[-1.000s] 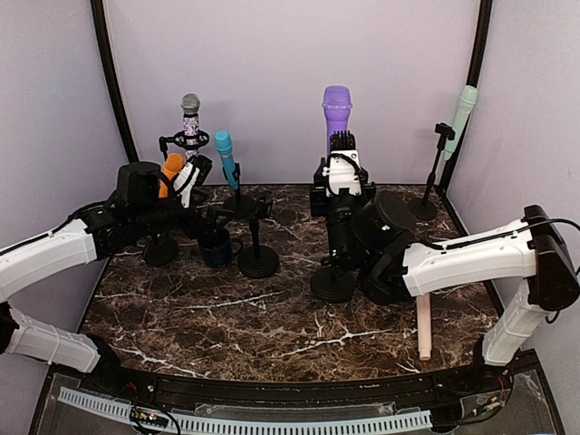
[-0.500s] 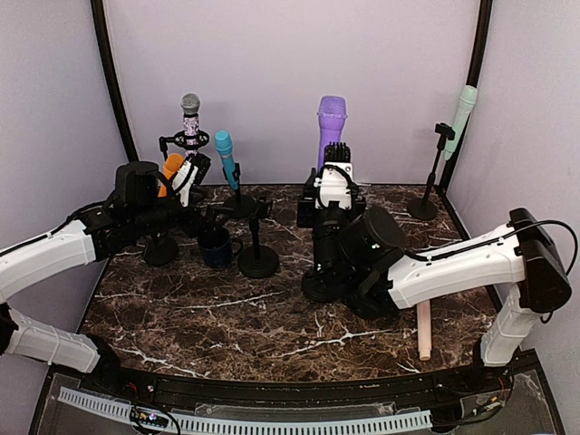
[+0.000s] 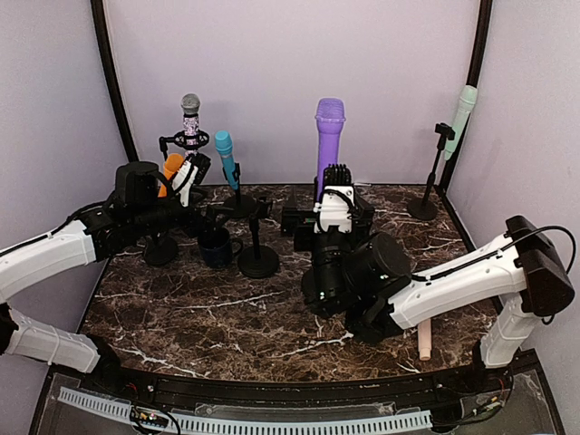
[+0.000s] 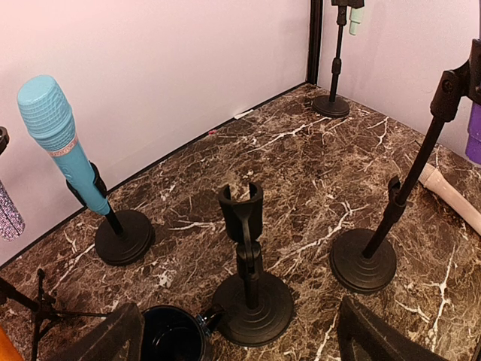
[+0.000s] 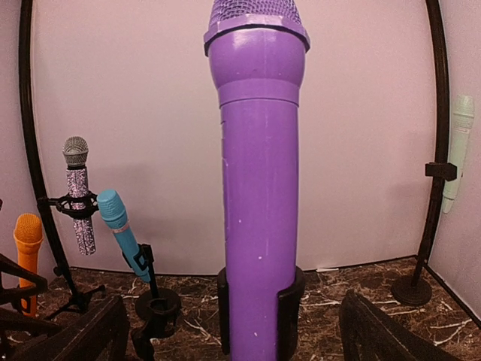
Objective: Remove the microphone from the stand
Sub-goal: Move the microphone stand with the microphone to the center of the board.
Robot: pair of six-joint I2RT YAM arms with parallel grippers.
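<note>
The purple microphone (image 3: 329,145) stands upright in the black clip (image 5: 289,308) of its stand. My right gripper (image 3: 333,204) is just in front of it, open. In the right wrist view the microphone (image 5: 259,188) rises between the two spread fingers (image 5: 98,331) without touching either. My arm hides the stand's base from above. My left gripper (image 3: 198,172) hangs open at the back left, beside an orange microphone (image 3: 170,172). In the left wrist view the left gripper (image 4: 237,338) holds nothing and hovers over an empty stand (image 4: 248,248).
A teal microphone (image 3: 226,159), a glittery one (image 3: 190,118) and a mint one (image 3: 464,109) sit in stands along the back. A dark mug (image 3: 217,246) stands next to the empty stand (image 3: 258,245). A pale pink microphone (image 3: 423,331) lies on the marble table at the near right.
My right gripper, which was closed round the purple microphone, has opened. That arm and the microphone shifted a little left and down. The left arm has not moved.
</note>
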